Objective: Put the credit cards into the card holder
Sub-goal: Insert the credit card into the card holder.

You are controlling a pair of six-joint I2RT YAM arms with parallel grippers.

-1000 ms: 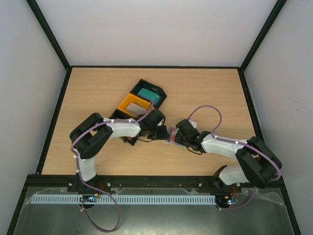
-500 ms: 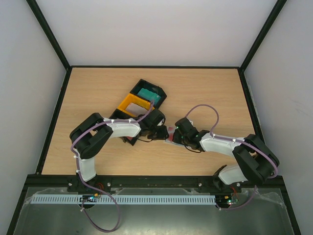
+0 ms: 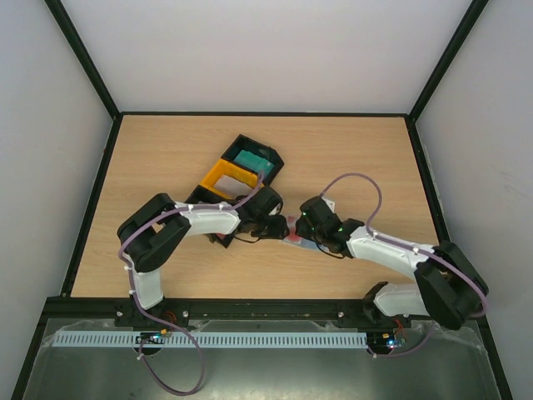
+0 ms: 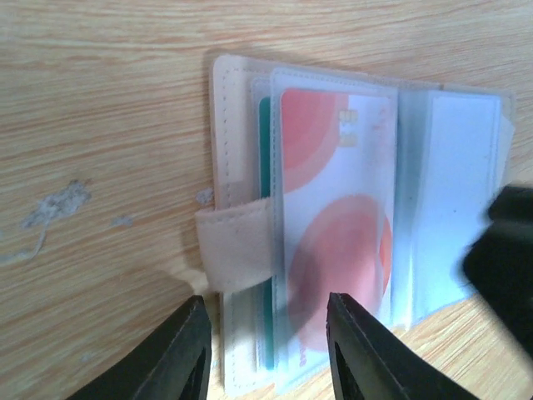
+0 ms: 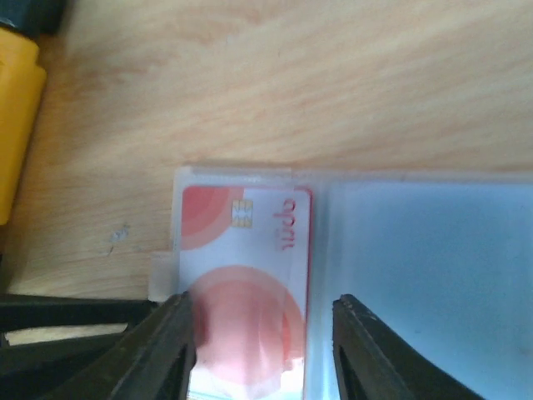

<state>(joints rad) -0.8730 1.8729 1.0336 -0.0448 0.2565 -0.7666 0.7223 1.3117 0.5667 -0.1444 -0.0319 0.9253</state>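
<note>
Your right elbow is swinging outward as the left gripper (image 4: 266, 333) and right gripper (image 5: 262, 321) are hovering, jaws wide, over the open card holder (image 4: 237, 246), seemingly releasing the red-and-white card (image 4: 337, 242) sitting in its sleeve.

Pale wood table (image 3: 350, 150), four things lying on it.
A yellow tray (image 3: 226, 177) sits at eleven o'clock from the table's middle. A black tray (image 3: 268, 168) touches it at its one o'clock, another at its seven o'clock. The card holder (image 4: 237, 246) lies open and flat on the wood, at five o'clock from the trays.
</note>
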